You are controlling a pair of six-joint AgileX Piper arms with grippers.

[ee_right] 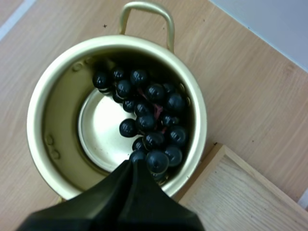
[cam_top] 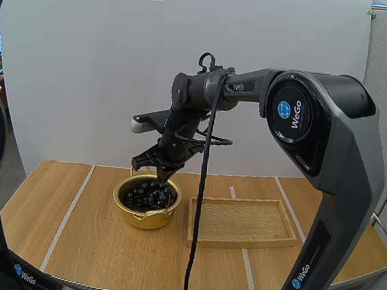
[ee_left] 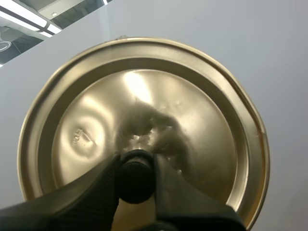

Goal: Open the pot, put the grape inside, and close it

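Pinching the lid [ee_left: 144,96] by its knob [ee_left: 136,169] in the left gripper [ee_left: 137,179], holding it well clear and leaving the pot [ee_right: 45,120] open for loading; hovering the right gripper [ee_right: 134,168], fingers pressed together on nothing, just above the grapes [ee_right: 149,120] sitting inside, probably lidding next

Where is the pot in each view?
High view: the pot stands on the table, left of the wooden tray, under the right gripper.
Right wrist view: the pot holds the grapes, just past the gripper's tips, tray corner beside it.
Left wrist view: the left gripper pinches the knob of the lid.
Shared landmark: the wooden tray.
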